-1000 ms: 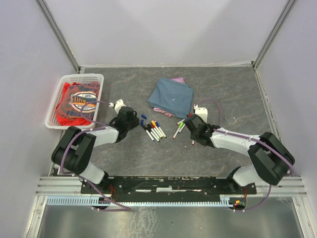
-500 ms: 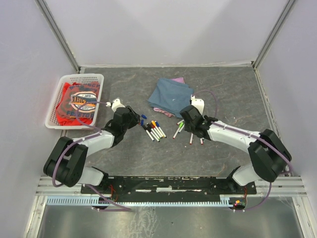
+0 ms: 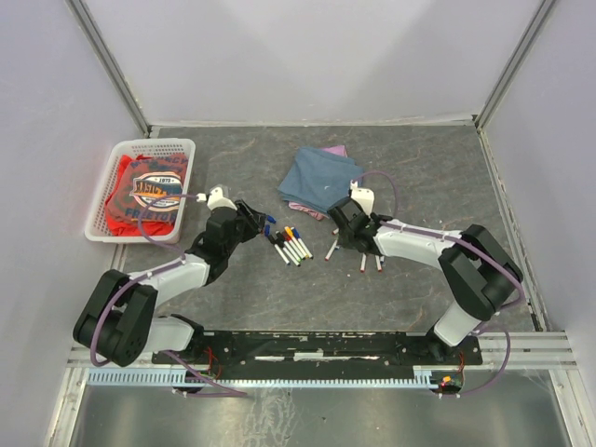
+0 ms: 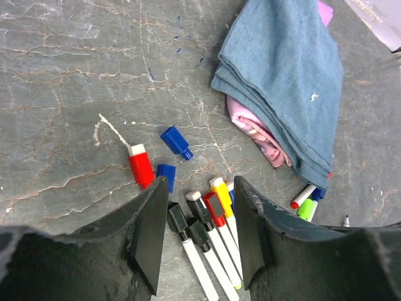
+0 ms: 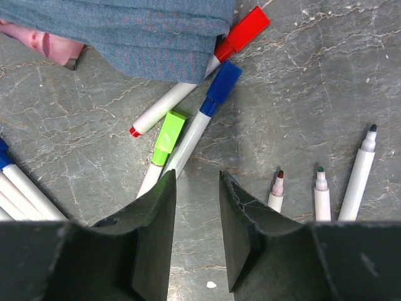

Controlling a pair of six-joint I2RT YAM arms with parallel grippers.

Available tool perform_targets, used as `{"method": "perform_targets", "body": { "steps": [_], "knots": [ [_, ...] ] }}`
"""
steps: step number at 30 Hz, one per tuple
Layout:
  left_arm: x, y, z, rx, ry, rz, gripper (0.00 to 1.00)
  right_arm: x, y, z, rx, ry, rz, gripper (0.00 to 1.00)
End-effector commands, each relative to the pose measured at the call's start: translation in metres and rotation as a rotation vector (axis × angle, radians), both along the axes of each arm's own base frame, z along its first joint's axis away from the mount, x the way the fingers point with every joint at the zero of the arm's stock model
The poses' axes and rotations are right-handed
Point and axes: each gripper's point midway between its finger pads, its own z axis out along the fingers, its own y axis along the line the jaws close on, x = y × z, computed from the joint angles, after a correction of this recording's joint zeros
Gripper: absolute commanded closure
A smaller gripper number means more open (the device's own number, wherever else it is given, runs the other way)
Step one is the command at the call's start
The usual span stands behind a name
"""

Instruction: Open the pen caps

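Several capped pens with black, red and yellow caps lie side by side under my left gripper. It is open and holds nothing. Loose pen caps lie just beyond it: a red one and two blue ones. My right gripper is open over bare table. Just ahead of it lie a green-capped pen, a blue-capped pen and a red-capped pen. Three uncapped pens lie to its right. In the top view the left gripper and right gripper flank the pen row.
A folded blue cloth over a pink one lies behind the pens, and its edge covers part of the red-capped pen. A white basket with a red printed garment stands at the left edge. Grey walls enclose the table.
Both grippers have opened wider. The right gripper moved left and back toward the cloth, leaving uncapped pens on the table. The left gripper rose slightly.
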Motion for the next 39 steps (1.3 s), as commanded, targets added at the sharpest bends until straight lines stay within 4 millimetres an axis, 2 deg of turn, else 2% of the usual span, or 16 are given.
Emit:
{"method": "perform_targets", "body": {
  "steps": [1,18,28,39],
  "knots": [
    [0.006,-0.007,0.027,-0.026,-0.099,-0.028,0.47,0.016,0.013,0.013,0.046,-0.045,-0.02,0.6],
    [0.003,-0.004,0.026,-0.021,-0.111,-0.029,0.48,0.021,0.013,0.002,0.04,-0.037,-0.042,0.6],
    [0.002,-0.005,0.028,-0.023,-0.12,-0.029,0.48,0.025,0.016,0.013,0.078,-0.077,-0.052,0.6],
    [0.001,-0.005,0.027,-0.024,-0.118,-0.028,0.48,0.025,0.014,-0.006,0.056,-0.042,-0.059,0.6]
  ]
}}
